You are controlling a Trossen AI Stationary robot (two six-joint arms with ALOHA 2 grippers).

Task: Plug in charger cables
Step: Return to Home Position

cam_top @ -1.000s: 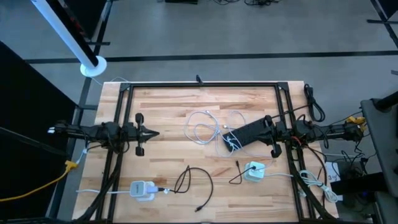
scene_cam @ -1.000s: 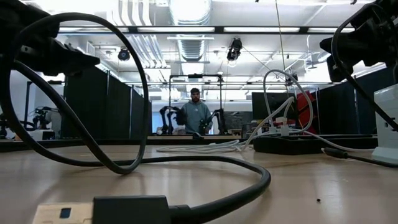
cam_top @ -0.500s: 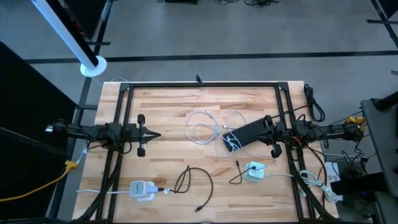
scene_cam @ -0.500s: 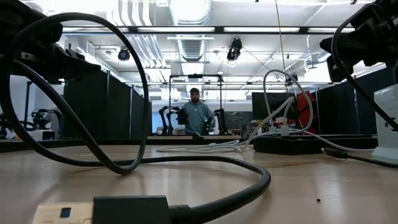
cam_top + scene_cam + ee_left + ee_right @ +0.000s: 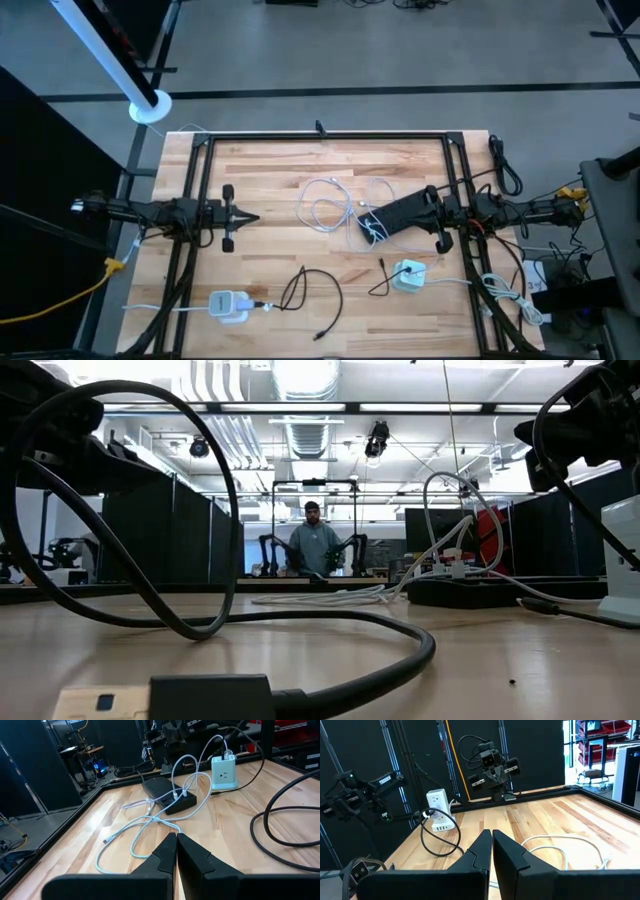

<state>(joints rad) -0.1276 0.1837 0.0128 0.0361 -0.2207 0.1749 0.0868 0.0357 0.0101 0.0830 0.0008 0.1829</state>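
Several charger cables lie loose on the wooden table. White cables [image 5: 325, 205] [image 5: 150, 820] loop at mid-table and run to a flat black device [image 5: 395, 215] [image 5: 167, 795]. One black cable [image 5: 300, 290] [image 5: 437, 840] leads from the near-left white charger block [image 5: 230, 305] [image 5: 440, 812]. Another black cable [image 5: 385, 275] leads from the near-right block [image 5: 408, 275] [image 5: 223, 770]. My left gripper [image 5: 252, 216] [image 5: 176, 836] hovers shut at the left, pointing at the white cables. My right gripper [image 5: 413, 214] [image 5: 491, 832] hovers shut at the right, over the black device's end.
A black metal frame [image 5: 320, 135] borders the table's far, left and right sides. A thick black cord [image 5: 505, 165] lies at the far right corner, and a yellow cable [image 5: 60, 295] hangs off the left. A person [image 5: 315, 545] stands far behind the table.
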